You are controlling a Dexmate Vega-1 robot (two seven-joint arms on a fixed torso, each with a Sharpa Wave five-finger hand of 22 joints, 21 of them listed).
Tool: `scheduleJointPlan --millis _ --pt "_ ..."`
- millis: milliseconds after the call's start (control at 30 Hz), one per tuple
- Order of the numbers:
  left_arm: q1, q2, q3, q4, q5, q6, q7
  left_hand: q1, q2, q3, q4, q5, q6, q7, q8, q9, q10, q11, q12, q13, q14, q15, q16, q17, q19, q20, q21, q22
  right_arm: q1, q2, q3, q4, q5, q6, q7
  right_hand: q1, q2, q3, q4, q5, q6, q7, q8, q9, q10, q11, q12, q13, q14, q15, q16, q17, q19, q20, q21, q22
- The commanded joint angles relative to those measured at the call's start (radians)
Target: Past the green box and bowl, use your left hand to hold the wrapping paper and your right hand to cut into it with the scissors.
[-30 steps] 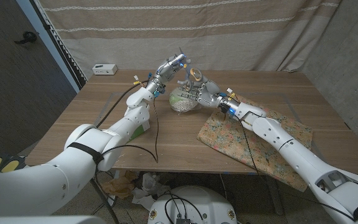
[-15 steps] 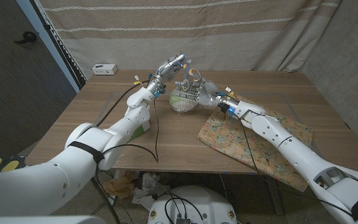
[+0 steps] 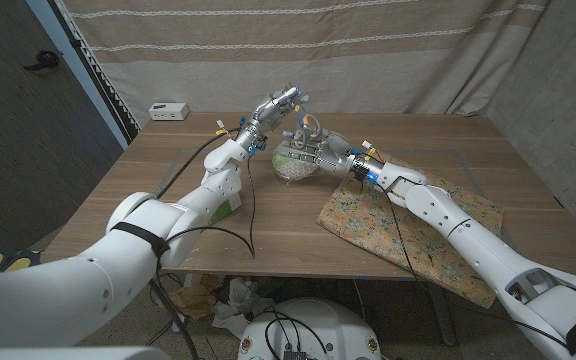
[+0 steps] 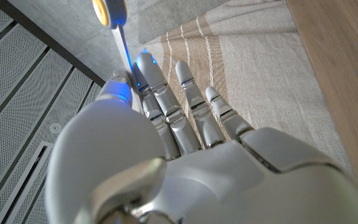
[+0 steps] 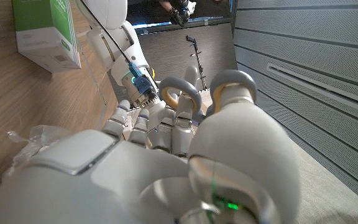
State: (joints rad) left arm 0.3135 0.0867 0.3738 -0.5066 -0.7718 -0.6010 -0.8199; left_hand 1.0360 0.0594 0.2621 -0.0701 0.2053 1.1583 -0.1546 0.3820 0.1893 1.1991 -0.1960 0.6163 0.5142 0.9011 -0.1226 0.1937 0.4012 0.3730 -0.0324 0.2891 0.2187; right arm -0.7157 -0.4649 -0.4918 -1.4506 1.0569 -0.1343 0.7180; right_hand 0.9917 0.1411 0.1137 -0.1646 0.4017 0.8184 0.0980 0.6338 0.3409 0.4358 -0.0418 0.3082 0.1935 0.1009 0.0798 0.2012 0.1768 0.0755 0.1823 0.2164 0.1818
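My right hand (image 3: 315, 152) grips the scissors (image 3: 310, 124), whose grey and orange handle loops stick up above its fingers, over the clear bowl (image 3: 290, 170) at mid-table. The right wrist view shows the same loops of the scissors (image 5: 185, 93) in my right hand (image 5: 166, 168). My left hand (image 3: 276, 103) is raised above the table just beyond the bowl, fingers stretched out and holding the blade end of the scissors; the left wrist view shows my left hand (image 4: 179, 124) straight-fingered against the curtain. The floral wrapping paper (image 3: 418, 215) lies flat under my right forearm. The green box (image 3: 231, 207) sits under my left forearm.
A small white device (image 3: 168, 110) lies at the table's far left corner. A black cable (image 3: 251, 215) hangs from my left arm across the table. A beige curtain (image 3: 368, 60) closes off the back. The green box (image 5: 45, 31) stands beside my left arm (image 5: 120, 37).
My right hand has edged slightly to the left with the scissors, toward the bowl. My left hand has stayed raised in about the same place.
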Motion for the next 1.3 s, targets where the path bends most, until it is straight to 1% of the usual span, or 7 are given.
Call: scheduleJointPlan --millis 33,400,600,800,1133,1233,1300 --pt "-0.025 -0.013 -0.010 0.053 0.001 -0.012 -0.032 -0.003 -0.012 0.245 -0.076 0.004 0.030 -0.024 0.001 0.003 0.007 -0.005 0.006 -0.003 0.002 -0.114 0.000 0.005 0.002 -0.002 0.006 0.000 -0.002 0.007 0.009 0.001 0.006 -0.004 -0.019 0.022 0.001 0.007 -0.001 -0.005 0.114 -0.097 0.006 0.006 0.011 -0.013 0.008 0.001 0.016 -0.003 0.001 0.001 0.010 -0.003 0.005 0.001" --pt "-0.044 -0.021 -0.019 0.090 0.009 -0.014 -0.038 -0.014 -0.021 0.273 -0.076 0.002 0.033 -0.026 -0.003 0.002 0.008 -0.006 0.010 -0.008 0.003 -0.114 0.001 0.005 0.000 -0.001 0.006 0.000 -0.006 0.027 0.020 0.018 0.033 -0.014 -0.034 0.051 -0.015 0.012 -0.002 -0.026 0.148 -0.090 0.016 0.009 0.049 -0.016 0.015 0.000 0.070 -0.032 0.008 0.000 0.043 -0.030 0.011 0.002" --pt "-0.050 -0.024 -0.024 0.101 0.014 -0.014 -0.041 -0.017 -0.025 0.283 -0.076 0.002 0.033 -0.025 -0.005 0.002 0.008 -0.006 0.012 -0.009 0.002 -0.114 0.001 0.005 -0.002 0.000 0.006 0.000 -0.008 0.030 0.025 0.018 0.041 -0.027 -0.050 0.067 -0.022 0.019 0.000 -0.051 0.167 -0.094 0.011 -0.008 0.073 -0.015 0.018 0.000 0.107 -0.044 0.010 0.001 0.074 -0.067 0.019 0.004" --pt "-0.055 -0.027 -0.027 0.110 0.020 -0.014 -0.042 -0.021 -0.029 0.297 -0.077 0.001 0.032 -0.027 -0.009 0.000 0.006 -0.006 0.011 -0.013 0.002 -0.114 0.000 0.005 -0.003 0.000 0.006 0.000 -0.005 0.031 0.028 0.021 0.039 -0.017 -0.038 0.077 -0.024 0.025 -0.001 -0.069 0.181 -0.088 0.010 -0.018 0.079 -0.013 0.016 0.000 0.122 -0.056 0.008 0.001 0.083 -0.072 0.021 0.006" --pt "-0.055 -0.029 -0.029 0.112 0.030 -0.017 -0.036 -0.030 -0.035 0.315 -0.075 0.000 0.029 -0.030 -0.015 0.000 0.006 -0.006 0.014 -0.015 0.001 -0.114 0.001 0.005 -0.003 0.001 0.006 0.000 -0.005 0.027 0.031 0.018 0.038 -0.020 -0.036 0.089 -0.018 0.045 -0.001 -0.077 0.198 -0.078 0.029 -0.006 0.091 0.002 0.016 0.003 0.139 -0.055 0.006 0.005 0.085 -0.073 0.019 0.007" --pt "-0.055 -0.030 -0.030 0.111 0.032 -0.019 -0.037 -0.032 -0.038 0.322 -0.076 0.000 0.032 -0.031 -0.015 0.000 0.005 -0.006 0.014 -0.017 0.000 -0.114 0.000 0.005 -0.003 0.000 0.007 0.000 -0.003 0.025 0.030 0.019 0.038 -0.023 -0.031 0.089 -0.019 0.047 0.000 -0.078 0.195 -0.079 0.031 -0.003 0.092 -0.002 0.016 0.003 0.141 -0.060 0.005 0.006 0.085 -0.073 0.019 0.007" --pt "-0.053 -0.030 -0.031 0.110 0.031 -0.022 -0.037 -0.034 -0.039 0.327 -0.076 0.000 0.030 -0.032 -0.018 0.000 0.005 -0.007 0.015 -0.017 -0.001 -0.114 0.000 0.004 -0.003 0.000 0.007 0.000 -0.004 0.022 0.030 0.014 0.035 -0.023 -0.037 0.085 -0.020 0.052 0.005 -0.082 0.188 -0.083 0.037 0.005 0.124 -0.010 0.026 0.005 0.153 -0.071 0.006 0.008 0.085 -0.073 0.018 0.008"
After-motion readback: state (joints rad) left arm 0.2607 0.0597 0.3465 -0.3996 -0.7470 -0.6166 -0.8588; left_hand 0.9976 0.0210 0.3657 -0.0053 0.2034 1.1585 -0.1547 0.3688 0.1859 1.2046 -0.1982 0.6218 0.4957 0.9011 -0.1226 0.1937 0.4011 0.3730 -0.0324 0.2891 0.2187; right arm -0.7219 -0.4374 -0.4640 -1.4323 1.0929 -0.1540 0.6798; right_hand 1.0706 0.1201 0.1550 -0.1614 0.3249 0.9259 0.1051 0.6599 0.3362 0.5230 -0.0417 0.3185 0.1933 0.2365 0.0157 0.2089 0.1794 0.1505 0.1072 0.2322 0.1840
